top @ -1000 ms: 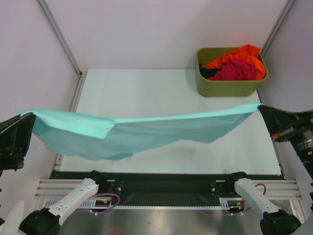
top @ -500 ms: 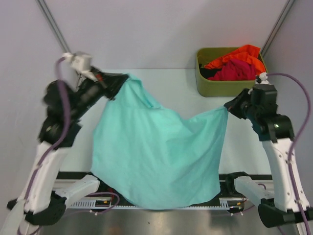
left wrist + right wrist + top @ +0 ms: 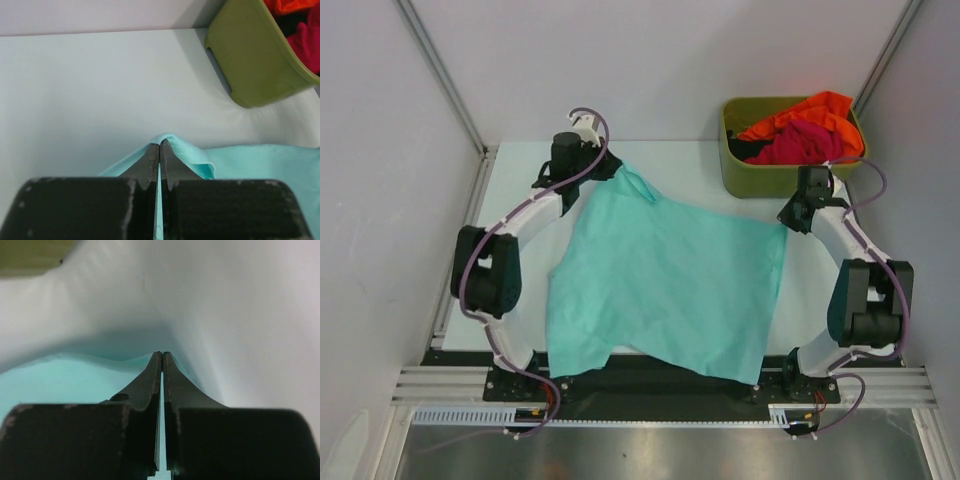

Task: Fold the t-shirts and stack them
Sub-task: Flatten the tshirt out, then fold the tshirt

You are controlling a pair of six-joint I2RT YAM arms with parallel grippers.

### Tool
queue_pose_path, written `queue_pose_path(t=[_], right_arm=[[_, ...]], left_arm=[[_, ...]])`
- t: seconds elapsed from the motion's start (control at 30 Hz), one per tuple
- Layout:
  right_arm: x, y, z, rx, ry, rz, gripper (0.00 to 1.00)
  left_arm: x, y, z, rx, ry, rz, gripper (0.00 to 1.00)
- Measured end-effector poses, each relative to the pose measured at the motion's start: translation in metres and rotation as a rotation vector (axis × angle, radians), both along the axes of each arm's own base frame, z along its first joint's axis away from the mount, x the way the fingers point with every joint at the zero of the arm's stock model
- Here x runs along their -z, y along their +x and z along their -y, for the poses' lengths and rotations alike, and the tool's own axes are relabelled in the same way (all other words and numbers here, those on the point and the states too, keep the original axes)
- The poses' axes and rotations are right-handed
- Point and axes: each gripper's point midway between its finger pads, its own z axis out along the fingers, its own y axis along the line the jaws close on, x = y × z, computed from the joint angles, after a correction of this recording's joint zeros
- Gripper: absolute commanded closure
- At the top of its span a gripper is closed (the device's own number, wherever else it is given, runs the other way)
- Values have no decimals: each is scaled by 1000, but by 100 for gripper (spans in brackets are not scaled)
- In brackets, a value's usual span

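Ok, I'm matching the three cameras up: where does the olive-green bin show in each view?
Top external: the olive-green bin sits at the upper right.
Left wrist: upper right corner, seen at a slant.
Right wrist: only a blurred olive sliver in the top left corner.
Shared landmark: the teal t-shirt, in all three.

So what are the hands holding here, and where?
Both pinch the teal t-shirt: the left hand its far left corner, the right hand its far right corner.

The top camera looks down from behind the arms (image 3: pixel 535 215) over the whole table (image 3: pixel 690 170). Wrist cameras sit close behind their fingers (image 3: pixel 150 160); top and left share the bin (image 3: pixel 250 65).
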Motion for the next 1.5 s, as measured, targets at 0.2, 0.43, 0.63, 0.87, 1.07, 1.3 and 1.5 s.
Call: queue_pose_path(t=[0.2,0.43,0.63,0.87,1.07,1.3,1.5], right_arm=[[13,35,3,-36,-7,17,100],[-2,63,-4,-98,-3,93,100],[3,70,-8,-127,14,86,100],[8,57,-20,-171,72,35,100],[-7,21,-30,-188,116,7,100],[-5,-18,-39,-205,161,-52,100],[11,-45,-45,-224,193,-129,100]], left_arm=[[26,38,-4,-37,-48,-8,100],[21,61,-34,-106,-107,9,100],[9,76,-47,-105,-147,24,100],[27,51,-43,-78,-166,-105,100],[30,-4,-52,-100,-135,-240,100],[15,-46,-74,-142,-72,-322,100],[63,-86,-109,-208,-11,-497,100]])
